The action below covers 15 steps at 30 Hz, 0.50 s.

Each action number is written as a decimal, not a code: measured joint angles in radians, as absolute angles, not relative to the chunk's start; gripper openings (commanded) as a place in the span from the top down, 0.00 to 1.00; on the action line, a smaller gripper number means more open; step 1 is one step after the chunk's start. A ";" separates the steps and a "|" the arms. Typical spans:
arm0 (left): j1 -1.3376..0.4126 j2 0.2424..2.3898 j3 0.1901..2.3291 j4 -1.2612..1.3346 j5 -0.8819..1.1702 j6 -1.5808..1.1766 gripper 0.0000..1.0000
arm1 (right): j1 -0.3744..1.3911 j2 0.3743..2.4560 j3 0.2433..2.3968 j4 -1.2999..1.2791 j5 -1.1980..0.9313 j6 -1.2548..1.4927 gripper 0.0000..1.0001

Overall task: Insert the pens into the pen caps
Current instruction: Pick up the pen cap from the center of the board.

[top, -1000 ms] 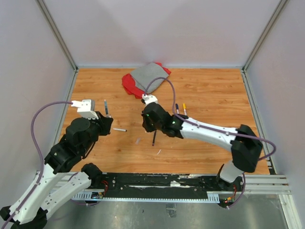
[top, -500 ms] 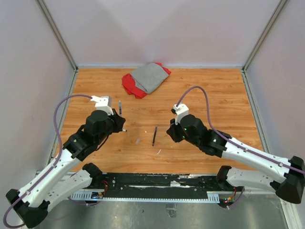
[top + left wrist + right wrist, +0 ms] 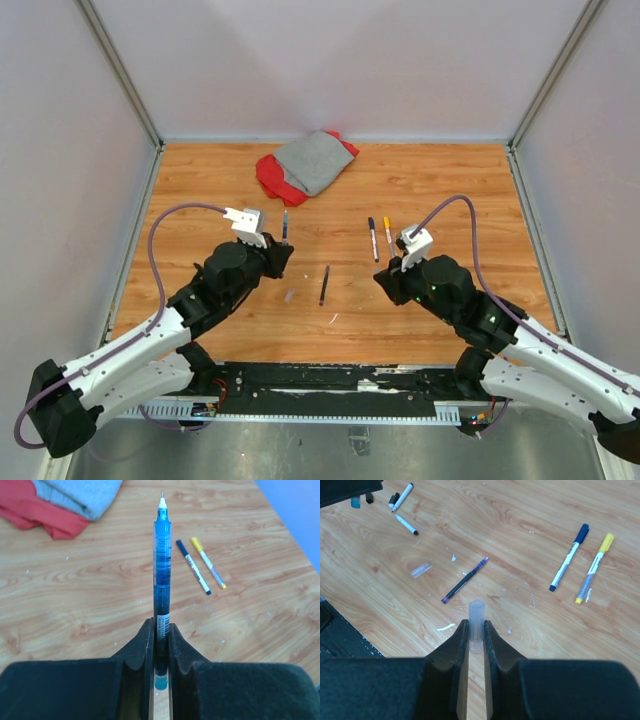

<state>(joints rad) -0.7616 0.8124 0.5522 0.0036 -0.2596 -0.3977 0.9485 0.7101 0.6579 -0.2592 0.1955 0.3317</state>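
Note:
My left gripper [image 3: 277,252] [image 3: 161,629] is shut on a blue pen [image 3: 161,570] whose uncapped white tip points away from the wrist; the pen also shows in the top view [image 3: 285,226]. My right gripper [image 3: 386,279] [image 3: 476,628] is shut on a clear pen cap [image 3: 476,625], open end outward. A dark purple uncapped pen [image 3: 325,285] [image 3: 465,580] lies between the grippers, with a loose clear cap [image 3: 290,296] [image 3: 421,570] left of it. A dark-blue-capped pen [image 3: 372,238] [image 3: 568,557] and a yellow-capped pen [image 3: 388,236] [image 3: 593,567] lie side by side.
A grey cloth [image 3: 312,160] over a red cloth [image 3: 270,178] lies at the back. Two more pens [image 3: 402,497] lie near the left arm in the right wrist view. Small white scraps [image 3: 446,627] dot the wooden table [image 3: 450,190].
My left gripper has moved right toward the centre with the blue pen. My right arm has swung right and pulled back from the centre, uncovering the two capped pens.

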 measured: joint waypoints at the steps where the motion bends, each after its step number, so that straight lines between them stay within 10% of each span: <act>1: -0.762 0.812 0.534 0.050 -0.256 -0.385 0.99 | 0.949 0.698 0.657 -0.259 0.197 0.326 0.99; 15: -0.803 0.921 0.427 0.459 -0.159 -0.359 0.99 | 0.897 0.630 0.599 -0.153 0.223 0.331 0.99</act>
